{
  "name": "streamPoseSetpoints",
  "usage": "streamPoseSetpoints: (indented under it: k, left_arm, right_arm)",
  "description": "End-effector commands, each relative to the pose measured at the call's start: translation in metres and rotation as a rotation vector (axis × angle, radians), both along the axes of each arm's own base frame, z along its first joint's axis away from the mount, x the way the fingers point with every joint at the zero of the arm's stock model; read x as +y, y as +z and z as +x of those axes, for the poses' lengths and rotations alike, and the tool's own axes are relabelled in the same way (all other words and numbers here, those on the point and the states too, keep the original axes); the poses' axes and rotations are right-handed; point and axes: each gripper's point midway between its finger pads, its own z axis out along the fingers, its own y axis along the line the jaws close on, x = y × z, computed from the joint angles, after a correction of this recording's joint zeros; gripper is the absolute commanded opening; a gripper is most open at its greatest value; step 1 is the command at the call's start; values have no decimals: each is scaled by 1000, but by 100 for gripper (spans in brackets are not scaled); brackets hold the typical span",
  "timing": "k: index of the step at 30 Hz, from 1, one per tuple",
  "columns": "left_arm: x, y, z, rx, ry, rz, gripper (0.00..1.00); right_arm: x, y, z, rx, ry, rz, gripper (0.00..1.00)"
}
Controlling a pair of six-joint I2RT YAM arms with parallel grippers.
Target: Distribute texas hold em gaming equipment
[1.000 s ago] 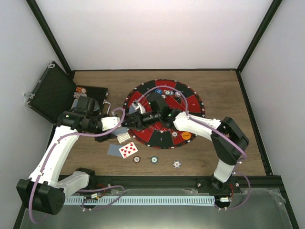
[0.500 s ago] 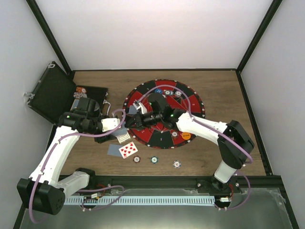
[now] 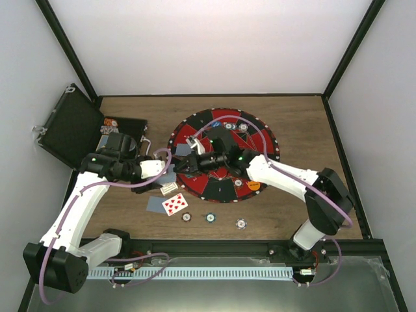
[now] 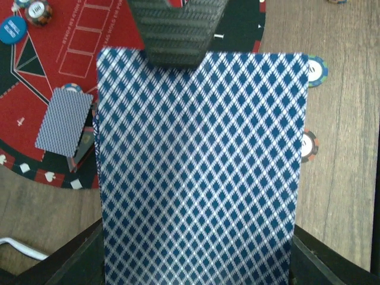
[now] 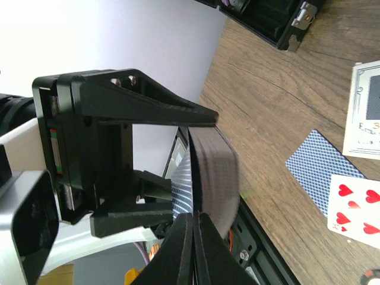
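Since one second before, the right arm's elbow had swung outward, toward the right side of the table [image 3: 305, 123], and the right gripper [image 5: 191, 218] had gone a little to the right; the left arm had kept its place. Nearest, close to the near edge, a brown chip [image 3: 186, 216], a green chip [image 3: 210, 218] and a white chip [image 3: 241, 223] lay in a row. Behind them a face-up card [image 3: 174, 203] with red hearts lay just beside a face-down card [image 3: 156, 205]. Farther, at the left rim of the mat [image 3: 265, 140], the left gripper [image 3: 157, 177] had its fingers spread to the width of the held card [image 4: 202, 172] and gripped its side edges; the right gripper's fingers were pressed together on its far end. An orange chip [image 3: 254, 184] lay on the mat. Bare wood right of the mat and behind it left room. The black case [image 3: 68, 127] stood open at the far left, near the left arm.
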Motion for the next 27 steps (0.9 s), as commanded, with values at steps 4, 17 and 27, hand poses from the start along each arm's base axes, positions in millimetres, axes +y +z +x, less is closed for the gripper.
streamPoseSetpoints:
  k: [4,17,27]
  left_arm:
    - [8,-6,3,-10,20,39,4]
    - [7,-7,2,-4,20,36,4]
    - [3,-5,-3,24,24,2,4]
  right_arm:
    - [-39,26,20,-12,-60,58,1]
    - [-115,16,102,-48,-279,-39,1]
    - [-171,-43,255,-62,-508,-231,1]
